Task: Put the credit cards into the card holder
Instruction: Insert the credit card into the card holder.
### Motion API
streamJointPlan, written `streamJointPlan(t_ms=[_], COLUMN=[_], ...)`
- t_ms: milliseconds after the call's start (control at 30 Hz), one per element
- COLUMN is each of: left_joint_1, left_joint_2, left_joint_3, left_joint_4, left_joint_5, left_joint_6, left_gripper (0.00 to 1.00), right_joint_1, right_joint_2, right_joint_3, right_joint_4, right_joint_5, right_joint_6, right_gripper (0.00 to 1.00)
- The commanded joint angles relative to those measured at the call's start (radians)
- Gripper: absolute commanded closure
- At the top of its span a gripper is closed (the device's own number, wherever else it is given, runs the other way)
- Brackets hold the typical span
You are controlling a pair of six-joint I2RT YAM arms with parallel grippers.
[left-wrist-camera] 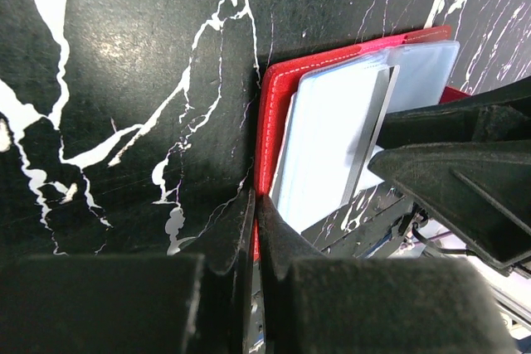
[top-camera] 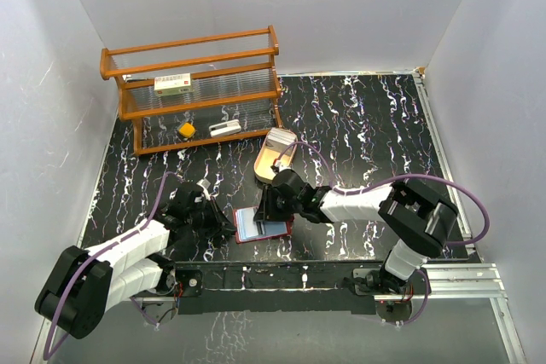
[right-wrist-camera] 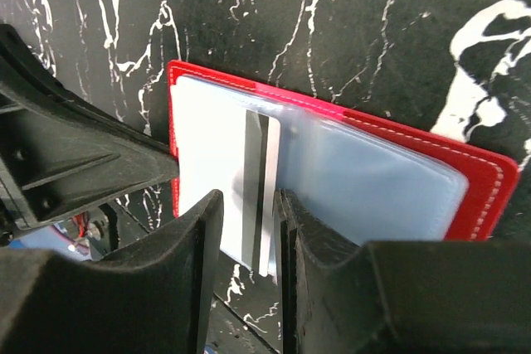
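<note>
Top view: the card holder is lying open on the table, near the front edge at centre, between the two arms. Only this view is taking in the tan tray just beyond it and the wooden rack at far left.

Left arm is reaching in low from the near left, with the forearm running close along the table. The left tool is pointing right with its fingers together, gripping the holder's left edge. The left wrist view is adding the contact: the tips are pinching the holder's red left border.

Right arm is coming in from the near right, elbow raised and wrist angling down, so the right tool is standing over the holder.

Right wrist view is giving the detail hidden from above. A pale credit card with a grey stripe is lying on the clear pockets. The fingers are standing partly apart, one on each side of the stripe. Whether they are pinching the card, and how far it is sitting inside a pocket, cannot be told.
</note>
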State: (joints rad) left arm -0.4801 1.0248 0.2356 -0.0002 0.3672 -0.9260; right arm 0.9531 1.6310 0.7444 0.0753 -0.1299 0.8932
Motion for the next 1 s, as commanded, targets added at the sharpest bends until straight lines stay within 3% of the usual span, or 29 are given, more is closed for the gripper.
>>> streamJointPlan(t_ms=[0,167,300,633,867,900,967], left_joint_1=[-0.002,-0.001,-0.002,-0.002,-0.002,-0.002,-0.002], left_joint_2=[0.01,0.011,0.008,-0.002,0.011,0.002,-0.024], left_joint_3=[-0.002,-0.026,-0.002,0.054,0.107,0.113,0.129], left_joint_4=[-0.027,0.049,0.003,-0.109,-0.128,-0.123,-0.128], left_joint_5=[0.009,0.07,0.047,-0.025,-0.033,-0.027,-0.019], left_joint_6=[0.009,-0.044,-0.014,0.067,0.098,0.1,0.103], left_gripper=[1.0,1.0,1.0,1.0,1.0,0.99,0.85], right_joint_1=[0.024,0.027,0.027,0.024,-0.005,-0.021,-0.061], right_joint_2=[-0.005,-0.02,-0.039,-0.162,-0.161,-0.151,-0.128], right_joint_3=[0.021,0.001,0.014,0.104,0.276,0.294,0.323], right_joint_4=[0.067,0.099,0.046,-0.18,-0.34,-0.345,-0.342], right_joint_5=[0.006,0.002,0.037,0.167,0.388,0.407,0.412], right_joint_6=[0.072,0.115,0.073,-0.242,-0.48,-0.515,-0.578], right_gripper=[0.71,0.7,0.68,0.54,0.45,0.45,0.45])
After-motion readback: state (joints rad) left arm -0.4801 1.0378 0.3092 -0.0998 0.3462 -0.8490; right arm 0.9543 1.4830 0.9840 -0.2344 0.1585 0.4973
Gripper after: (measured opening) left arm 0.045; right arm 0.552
